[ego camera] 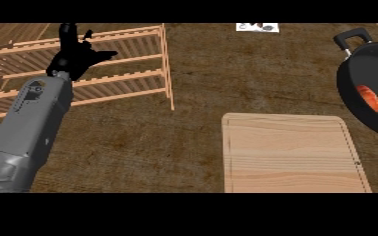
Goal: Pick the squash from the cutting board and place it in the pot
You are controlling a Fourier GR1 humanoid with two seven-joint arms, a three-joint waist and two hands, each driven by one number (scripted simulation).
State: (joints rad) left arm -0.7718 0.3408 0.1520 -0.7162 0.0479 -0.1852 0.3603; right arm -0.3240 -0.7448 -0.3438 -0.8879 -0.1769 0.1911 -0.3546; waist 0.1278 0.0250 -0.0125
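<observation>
One hand is seen, the robot's left hand (74, 55), black, at upper left of the frame over a pale slatted wooden rack (129, 62); fingers are spread and upright, nothing is held, so it is judged to be resting. No right hand is shown, so its state cannot be told. A light rectangular wooden cutting board (291, 152) is seen at lower right, and nothing is seen on it; a black round pot with a black handle (354, 75) is cut by the right edge, and an orange-red piece, taken to be the squash (368, 96), is seen inside it, partly out of frame. Placement is therefore judged done or all but done; no further carry is called for, only confirmation that the squash is settled in the pot and the right hand is withdrawn. A small white item (257, 27) at top centre cannot be identified.
</observation>
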